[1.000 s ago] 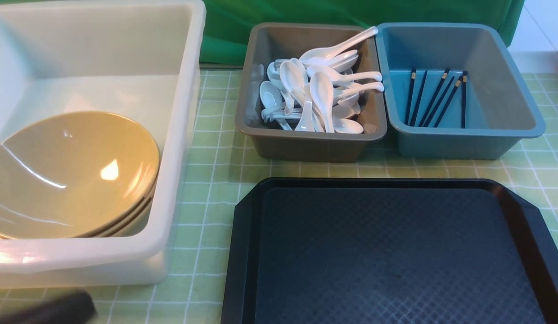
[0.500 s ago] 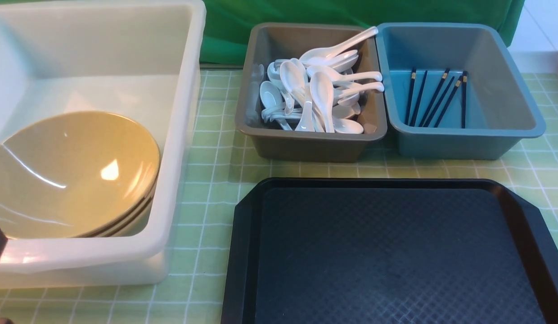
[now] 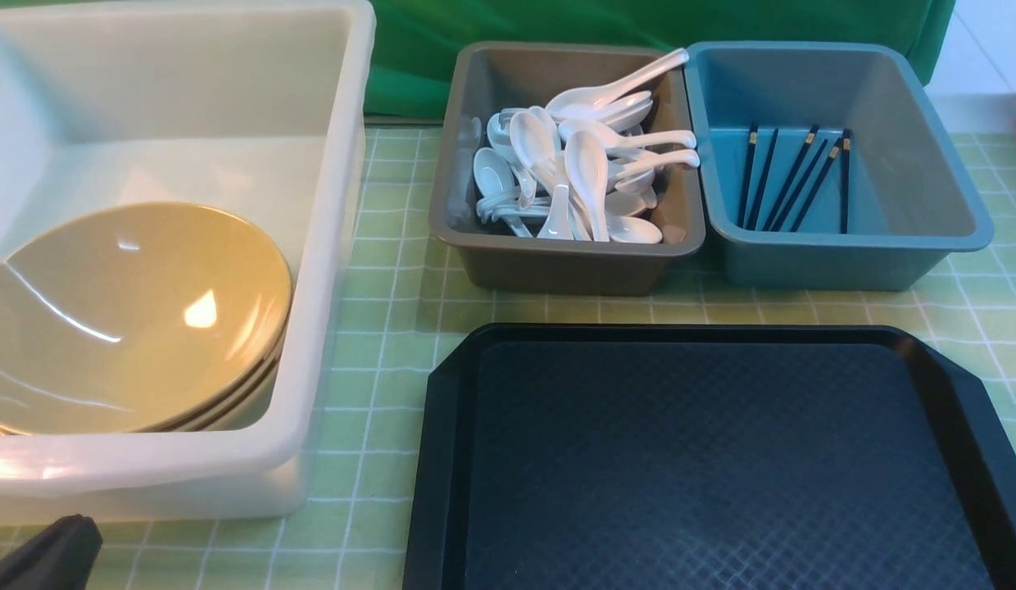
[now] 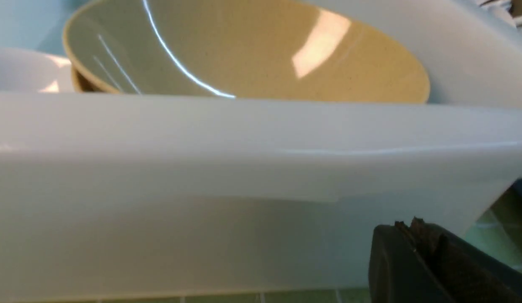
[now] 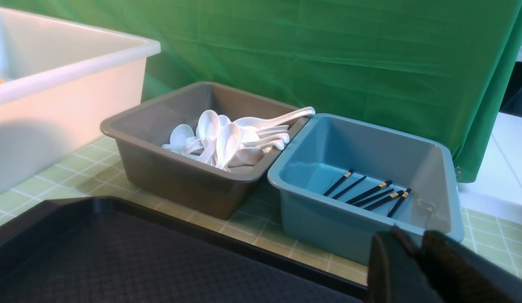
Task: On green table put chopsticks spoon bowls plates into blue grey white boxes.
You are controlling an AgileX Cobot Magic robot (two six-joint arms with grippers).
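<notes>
Left jaws clenched empty, low beside the big translucent white tub (image 3: 311, 246) holding tan bowls (image 3: 131, 319); right jaws nearly closed, holding nothing, nearer the teal-blue tub (image 5: 362, 210).

Bright, even overhead light. Hard white glare patches and thin streaks sit on the glossy tan bowls (image 3: 131, 319), and a glowing hotspot marks the white box (image 3: 147, 471) on its near rim. Soft shadows fall beside the boxes on the green table (image 3: 377, 328). The left wrist view is soft and hazy, the left gripper (image 4: 416, 227) blurred.
</notes>
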